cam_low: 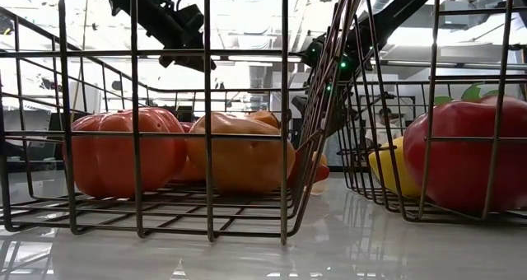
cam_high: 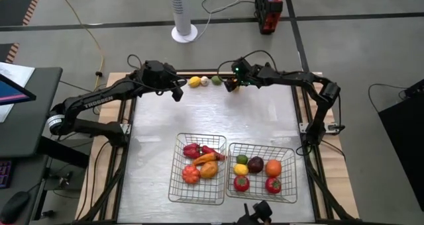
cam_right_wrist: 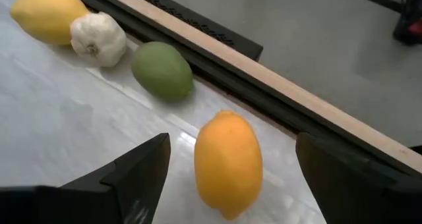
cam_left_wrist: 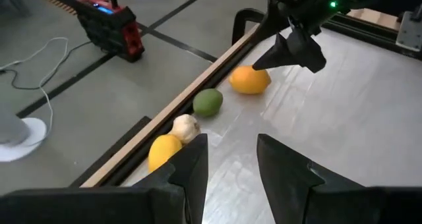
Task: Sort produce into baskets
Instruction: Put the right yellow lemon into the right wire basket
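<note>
Four pieces of produce lie in a row along the table's far edge: a yellow lemon (cam_right_wrist: 46,13), a whitish garlic bulb (cam_right_wrist: 99,38), a green lime (cam_right_wrist: 161,69) and an orange citrus fruit (cam_right_wrist: 227,161). My right gripper (cam_right_wrist: 231,181) is open, slanting down over the orange fruit with one finger on each side of it and not touching it. My left gripper (cam_left_wrist: 227,165) is mostly closed and holds nothing, above the table just near of the lemon (cam_left_wrist: 163,151). Two wire baskets (cam_high: 177,165) (cam_high: 291,175) stand at the near edge, each holding several pieces of produce.
A wooden rail (cam_right_wrist: 316,99) runs along the table's far edge right behind the row of produce. Bare tabletop (cam_high: 218,116) lies between the row and the baskets. On the floor beyond are a white fan base (cam_high: 184,33) and a red device (cam_high: 268,10).
</note>
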